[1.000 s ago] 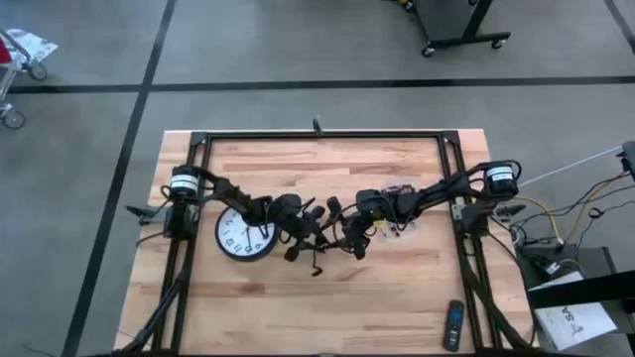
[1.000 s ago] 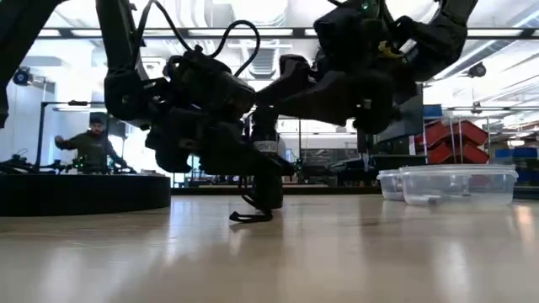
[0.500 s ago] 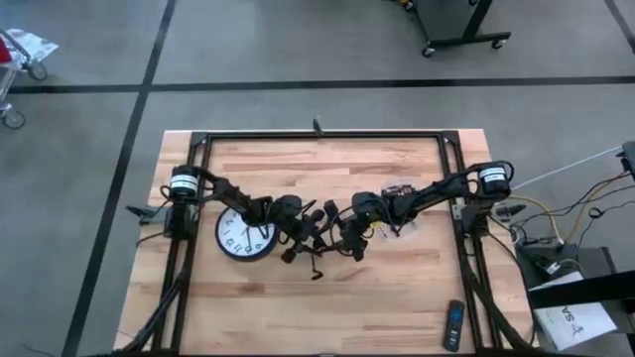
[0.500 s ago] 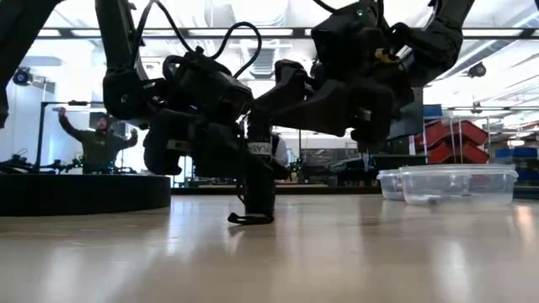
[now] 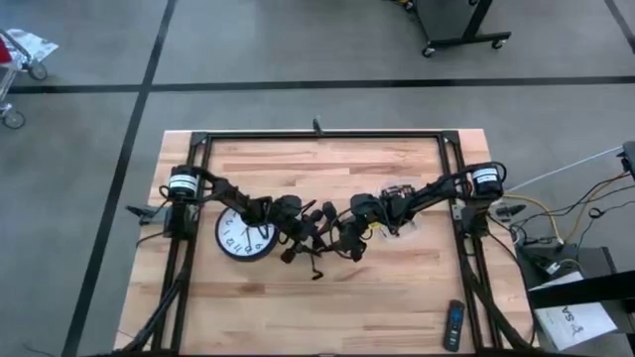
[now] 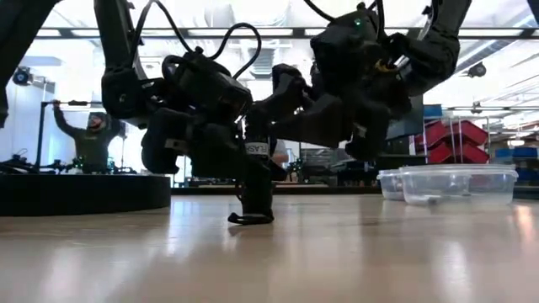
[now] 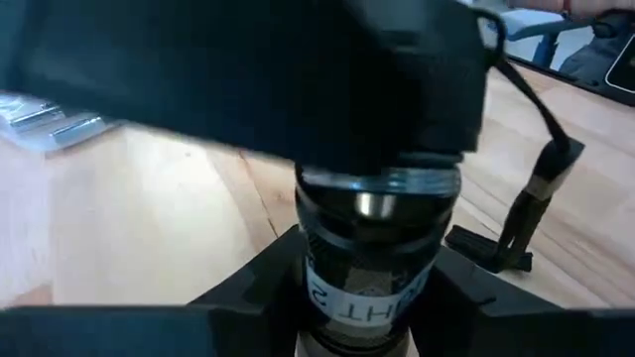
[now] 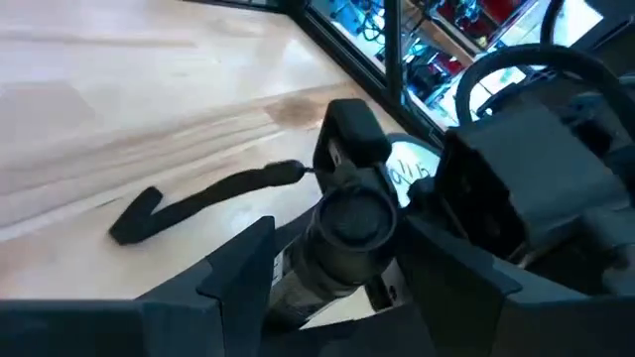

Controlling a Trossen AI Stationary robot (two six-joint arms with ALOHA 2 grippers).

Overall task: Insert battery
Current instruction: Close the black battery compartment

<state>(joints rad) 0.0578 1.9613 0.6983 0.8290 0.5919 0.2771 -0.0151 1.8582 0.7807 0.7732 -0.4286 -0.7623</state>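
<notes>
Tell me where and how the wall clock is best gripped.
Grip the wall clock at its rim, on the edge facing away from the left gripper, with one finger slid under the edge. It lies flat, face up, on the table, so only the thin round rim offers purchase. The left arm crosses its right edge, leaving the left edge freest.

A big dark blur covers the top of the flashlight (image 7: pixel 372 238) in the left wrist view, its bottom is cut off, and no battery can be made out anywhere.
</notes>
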